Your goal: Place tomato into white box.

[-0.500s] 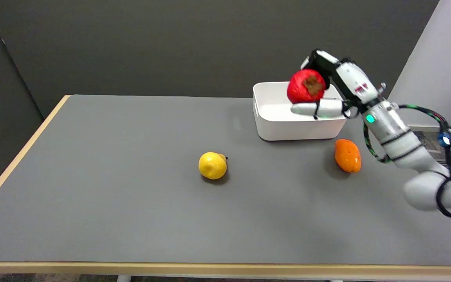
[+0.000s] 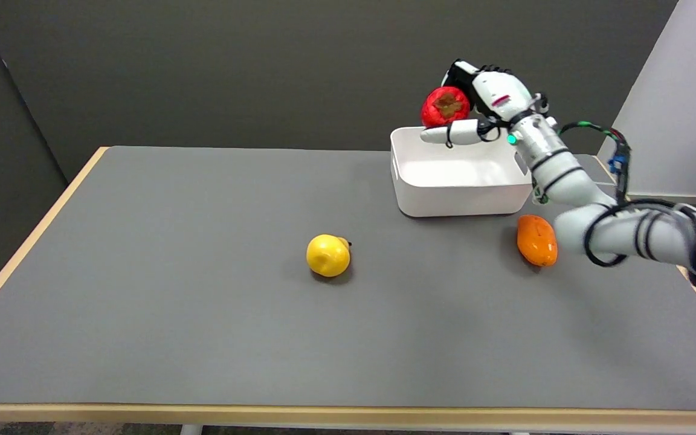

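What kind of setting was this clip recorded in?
Most likely a lab or test room, not a home. A bare grey table with a wood edge stands against plain dark wall panels, and only a white box and a few fruits are laid out, one tomato held by the right hand.

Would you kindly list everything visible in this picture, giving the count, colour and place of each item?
round red tomato with a brown stem patch: one, red, held in the air above the far rim of the box
white rectangular plastic box: one, white, on the table's far right part, nothing seen inside
round yellow fruit: one, yellow, on the table near its middle
oblong orange fruit: one, orange, on the table just in front of the box's right corner
grey table with a wooden edge: one, grey, fills most of the view
right hand: one, black and white, holds the tomato
right arm: one, white, reaches in from the right
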You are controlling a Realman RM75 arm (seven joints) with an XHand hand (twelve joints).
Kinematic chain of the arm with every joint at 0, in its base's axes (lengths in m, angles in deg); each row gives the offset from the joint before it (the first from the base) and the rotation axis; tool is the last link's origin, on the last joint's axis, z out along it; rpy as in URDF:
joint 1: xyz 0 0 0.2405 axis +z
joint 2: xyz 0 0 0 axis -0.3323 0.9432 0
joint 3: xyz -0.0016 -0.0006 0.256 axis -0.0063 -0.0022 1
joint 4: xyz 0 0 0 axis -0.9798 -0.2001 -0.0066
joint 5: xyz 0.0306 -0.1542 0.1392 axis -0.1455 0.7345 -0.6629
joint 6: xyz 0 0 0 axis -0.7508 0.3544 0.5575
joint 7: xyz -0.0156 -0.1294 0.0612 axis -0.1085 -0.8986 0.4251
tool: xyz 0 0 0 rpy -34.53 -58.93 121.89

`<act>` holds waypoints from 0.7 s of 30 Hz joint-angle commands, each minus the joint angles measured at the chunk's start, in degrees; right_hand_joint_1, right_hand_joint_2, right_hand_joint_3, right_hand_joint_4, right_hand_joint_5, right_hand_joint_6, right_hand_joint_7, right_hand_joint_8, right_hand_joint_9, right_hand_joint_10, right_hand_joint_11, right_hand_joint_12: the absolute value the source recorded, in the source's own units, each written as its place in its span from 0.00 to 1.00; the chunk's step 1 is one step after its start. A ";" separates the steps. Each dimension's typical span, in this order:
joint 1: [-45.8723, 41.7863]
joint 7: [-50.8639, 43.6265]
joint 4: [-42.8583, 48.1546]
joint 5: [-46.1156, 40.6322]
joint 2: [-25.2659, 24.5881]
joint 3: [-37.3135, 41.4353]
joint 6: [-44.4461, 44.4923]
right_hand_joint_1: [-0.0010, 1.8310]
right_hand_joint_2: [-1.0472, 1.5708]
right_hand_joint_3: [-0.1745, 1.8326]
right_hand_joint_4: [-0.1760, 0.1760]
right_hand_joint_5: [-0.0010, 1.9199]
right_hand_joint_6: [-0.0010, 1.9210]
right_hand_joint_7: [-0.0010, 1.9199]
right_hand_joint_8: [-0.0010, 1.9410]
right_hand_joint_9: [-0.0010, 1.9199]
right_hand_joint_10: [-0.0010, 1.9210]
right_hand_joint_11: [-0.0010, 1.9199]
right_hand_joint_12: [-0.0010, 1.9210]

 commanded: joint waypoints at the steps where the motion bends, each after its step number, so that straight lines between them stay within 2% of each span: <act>1: 9.07 -7.80 25.67 -6.49 -15.47 -6.96 -16.62 0.61 0.84 0.25 0.38 0.29 0.87 0.41 0.73 0.40 0.74 0.38 0.96; 10: 3.07 -7.80 24.26 -6.49 -11.68 -0.22 -18.48 0.61 0.84 0.24 0.39 0.28 0.87 0.41 0.73 0.40 0.74 0.38 0.96; 21: -4.75 -8.35 13.85 -6.49 -3.68 4.72 -18.69 0.62 0.83 0.26 0.38 0.29 0.86 0.41 0.73 0.41 0.74 0.40 0.96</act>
